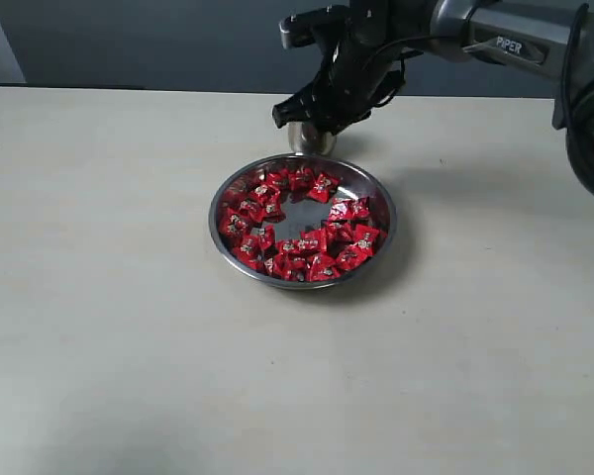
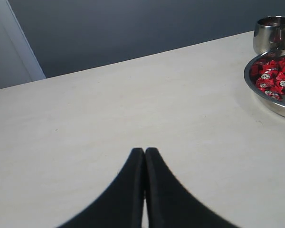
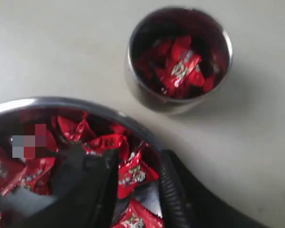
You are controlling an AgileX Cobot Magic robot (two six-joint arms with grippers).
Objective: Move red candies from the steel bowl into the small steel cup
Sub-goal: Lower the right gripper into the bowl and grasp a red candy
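Dozens of red candies [image 1: 322, 186] ringed in steel bowl [image 1: 302, 285], few in small steel cup [image 3: 152, 97] just beside; light, crinkly, likely slippery, best nipped across wrapped body; right pincer [image 3: 137, 161] spread, empty; left pincer [image 2: 145, 154] pressed together over worktop [image 1: 99, 297].

From the exterior view we looked down at an angle across the bench [image 1: 99, 346], the steel bowl [image 1: 295, 213] sitting mid-frame. Our left wrist view sat low and well off, catching bowl and small steel cup [image 2: 271, 33] at its edge. Our right wrist view hung close above both, looking steeply down.
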